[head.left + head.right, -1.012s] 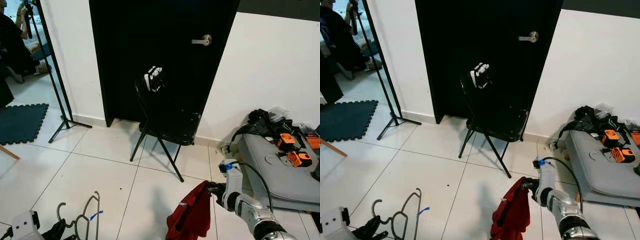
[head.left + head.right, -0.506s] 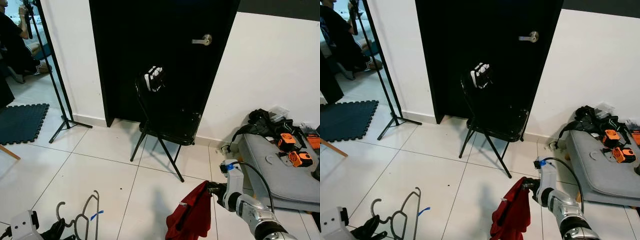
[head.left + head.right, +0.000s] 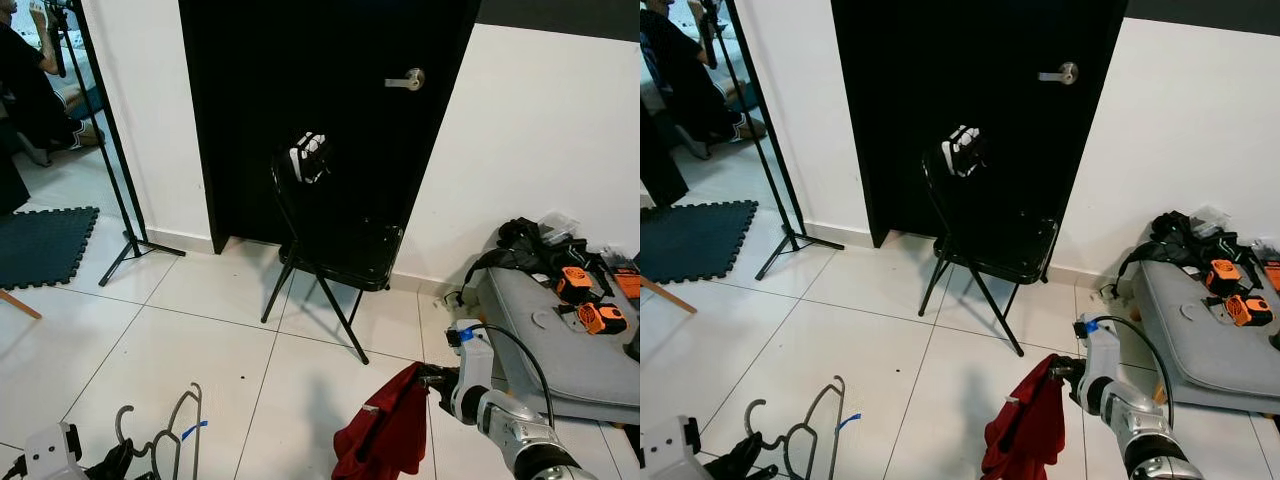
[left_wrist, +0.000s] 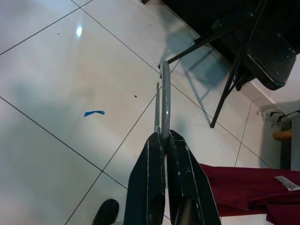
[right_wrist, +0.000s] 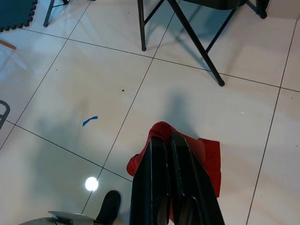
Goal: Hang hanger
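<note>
A grey wire hanger point(image 3: 168, 436) hangs low over the white tile floor at the bottom left. My left gripper point(image 3: 112, 463) is shut on it, and in the left wrist view the black fingers point(image 4: 149, 178) pinch its grey bars point(image 4: 164, 93). At the lower right, my right gripper point(image 3: 433, 379) is shut on a red garment point(image 3: 386, 431) that droops to the floor. The right wrist view shows the fingers point(image 5: 154, 178) closed on the red cloth point(image 5: 206, 159).
A black folding chair point(image 3: 338, 250) stands before a black door point(image 3: 320, 90). A black stand's pole and tripod feet point(image 3: 112, 165) rise at the left, near a dark foam mat point(image 3: 40, 245) and a seated person point(image 3: 25, 95). A grey case point(image 3: 555, 350) with orange tools lies at the right.
My right gripper with the red garment has drifted slightly to the right. The left gripper and hanger have stayed where they were.
</note>
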### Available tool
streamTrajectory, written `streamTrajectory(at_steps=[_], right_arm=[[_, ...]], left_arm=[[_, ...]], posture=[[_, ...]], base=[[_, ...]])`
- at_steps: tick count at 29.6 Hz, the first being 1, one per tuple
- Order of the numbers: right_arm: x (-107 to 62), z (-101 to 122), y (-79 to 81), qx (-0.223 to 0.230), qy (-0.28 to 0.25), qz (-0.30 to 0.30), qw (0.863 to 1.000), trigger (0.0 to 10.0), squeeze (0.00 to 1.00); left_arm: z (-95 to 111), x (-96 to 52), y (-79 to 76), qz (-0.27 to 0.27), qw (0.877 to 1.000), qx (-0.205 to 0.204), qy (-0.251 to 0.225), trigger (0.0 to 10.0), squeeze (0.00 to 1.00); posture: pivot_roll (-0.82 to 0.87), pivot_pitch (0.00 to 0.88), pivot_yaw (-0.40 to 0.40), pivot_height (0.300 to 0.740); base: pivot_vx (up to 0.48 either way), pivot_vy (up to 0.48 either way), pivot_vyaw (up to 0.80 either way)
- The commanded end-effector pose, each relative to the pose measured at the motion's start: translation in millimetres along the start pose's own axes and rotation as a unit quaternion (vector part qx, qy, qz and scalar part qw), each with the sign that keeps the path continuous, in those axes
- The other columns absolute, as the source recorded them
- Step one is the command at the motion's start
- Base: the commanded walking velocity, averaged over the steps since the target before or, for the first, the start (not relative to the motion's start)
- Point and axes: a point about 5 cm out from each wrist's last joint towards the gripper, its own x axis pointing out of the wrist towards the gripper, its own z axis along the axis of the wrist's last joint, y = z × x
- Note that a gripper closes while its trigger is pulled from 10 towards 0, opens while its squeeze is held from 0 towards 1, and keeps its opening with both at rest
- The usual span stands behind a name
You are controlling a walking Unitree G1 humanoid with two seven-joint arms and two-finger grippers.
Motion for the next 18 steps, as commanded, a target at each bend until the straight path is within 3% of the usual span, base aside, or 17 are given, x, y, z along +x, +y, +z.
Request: streamTrajectory(at_steps=[1,18], right_arm=[[-1.9,5.3,-3.0,-0.001,-0.014,-0.002,1.000,10.0,0.00],[-1.8,4.5,-1.6,-0.002,-0.015,0.001,1.000,10.0,0.00]], left_arm=[[-2.1,-0.8,-2.2,-0.001,1.000,0.001,0.006,10.0,0.00],[-1.6,-2.9,-0.3,0.000,1.000,0.001,0.009,10.0,0.00]], posture=[[0.02,0.000,-0.076,0.740],[0.02,0.000,-0.066,0.740]], base=[[0.000,0.000,0.00],[0.000,0.000,0.00]])
